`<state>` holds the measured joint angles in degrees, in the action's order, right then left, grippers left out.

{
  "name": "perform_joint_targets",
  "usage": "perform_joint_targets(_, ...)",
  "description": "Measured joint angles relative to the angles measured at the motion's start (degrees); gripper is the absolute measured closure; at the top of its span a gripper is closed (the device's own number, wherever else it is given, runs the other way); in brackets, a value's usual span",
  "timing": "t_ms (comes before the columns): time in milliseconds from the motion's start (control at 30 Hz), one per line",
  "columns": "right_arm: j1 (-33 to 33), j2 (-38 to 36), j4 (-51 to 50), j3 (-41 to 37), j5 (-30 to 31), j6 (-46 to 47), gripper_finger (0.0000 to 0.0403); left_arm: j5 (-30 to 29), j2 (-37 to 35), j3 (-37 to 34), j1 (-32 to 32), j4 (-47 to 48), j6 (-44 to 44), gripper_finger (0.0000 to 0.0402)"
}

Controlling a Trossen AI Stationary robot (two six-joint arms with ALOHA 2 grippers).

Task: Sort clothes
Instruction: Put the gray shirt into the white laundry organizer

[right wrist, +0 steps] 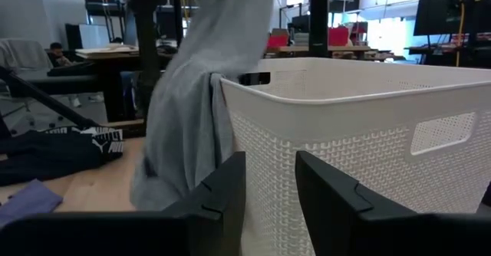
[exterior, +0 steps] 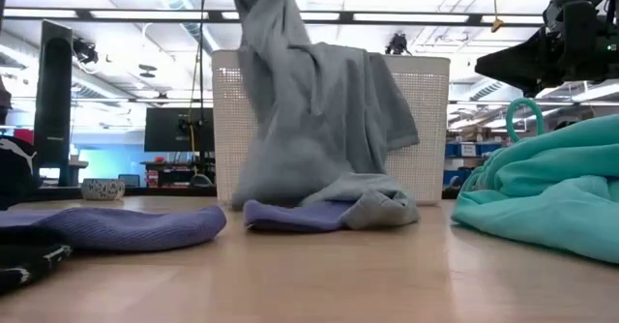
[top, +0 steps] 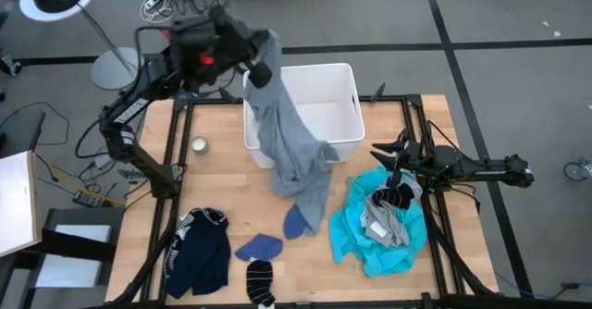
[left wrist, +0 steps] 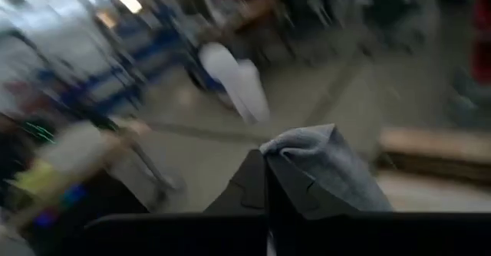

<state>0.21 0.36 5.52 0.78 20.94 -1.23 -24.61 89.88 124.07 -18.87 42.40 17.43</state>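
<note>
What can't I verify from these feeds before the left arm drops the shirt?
- Bin floor: the high view shows only its right part; the grey shirt hanging from the left gripper covers the rest. The low view sees only its outer wall.
- Left wrist view: blurred; only a shirt fold past the fingers reads.
- Items under the turquoise shirt: hidden in every view.
- Small round object left of the bin: too small to identify.
- Right gripper: open, empty.

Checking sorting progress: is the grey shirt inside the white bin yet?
Not yet. The left end effector holds the grey shirt up; it drapes over the bin's front rim, its tail on the table.
</note>
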Motion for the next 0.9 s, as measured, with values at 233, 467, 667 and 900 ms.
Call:
perform_joint_targets(233, 0.01, 0.00, 0.00, 0.00, 0.01, -0.01, 0.0287, 17.81, 5.22, -0.73, -6.10, 19.08, -6.33, 0.0401)
perform_joint_targets(467, 0.02, 0.02, -0.02, 0.00, 0.01, 0.00, 0.0287, 21.35, 11.79, -0.98, -6.28, 25.54, -9.06, 0.0369)
perform_joint_targets(667, 0.01, 0.00, 0.01, 0.00, 0.01, 0.00, 0.0287, 22.10, 14.86, -0.98, -6.28, 29.87, -8.81, 0.0304)
perform_joint_targets(900, 0.02, 0.00, 0.00, 0.00, 0.01, 0.00, 0.0287, 22.65, 12.34, 0.22, -5.21, 32.13, -9.92, 0.0249)
